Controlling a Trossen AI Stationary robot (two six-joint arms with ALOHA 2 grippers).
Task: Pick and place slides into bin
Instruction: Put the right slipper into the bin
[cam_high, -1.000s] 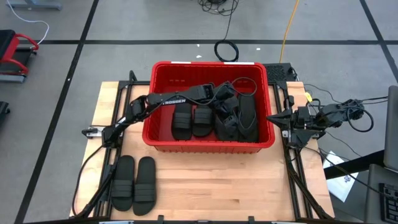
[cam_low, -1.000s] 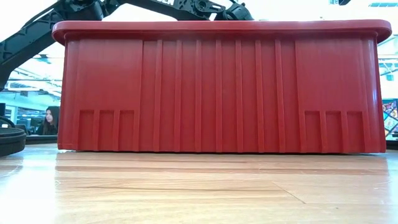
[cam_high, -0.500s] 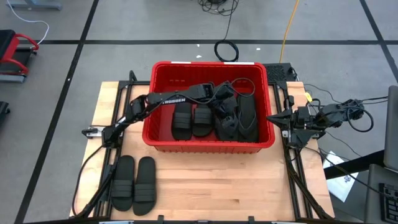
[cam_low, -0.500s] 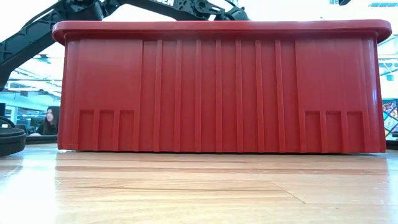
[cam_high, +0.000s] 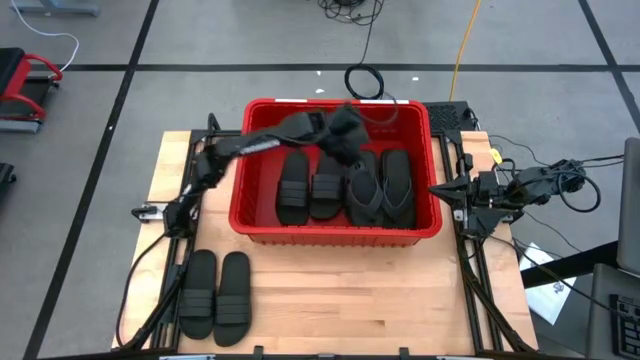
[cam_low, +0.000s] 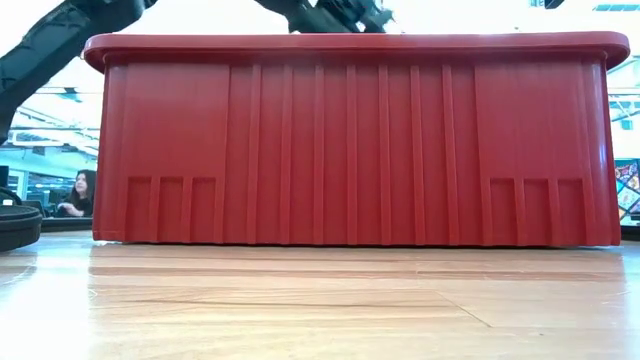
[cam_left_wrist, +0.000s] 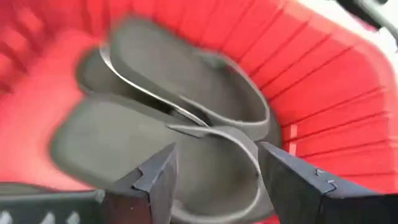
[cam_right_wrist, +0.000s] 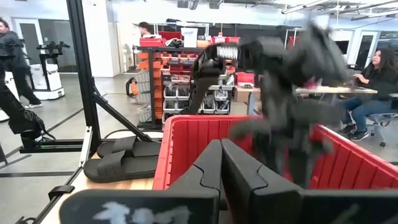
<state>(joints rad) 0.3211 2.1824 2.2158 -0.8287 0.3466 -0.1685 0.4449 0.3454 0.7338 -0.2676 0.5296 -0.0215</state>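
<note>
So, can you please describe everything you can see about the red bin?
The red bin is a large rectangular crate, plastic by its look, with vertical ribs on its walls and a rolled rim. It stands upright on the wooden table, toward the far edge. Inside, four black slides lie side by side on its floor: two with band straps, two flip-flops. The left claw hangs open above them, touching nothing. Two more slides lie outside, on the table.

A large red ribbed bin (cam_low: 350, 140) fills the low view on a wooden table (cam_low: 320, 300), dark arm parts (cam_low: 60, 40) above its rim, a seated person (cam_low: 77, 193) far behind.
</note>
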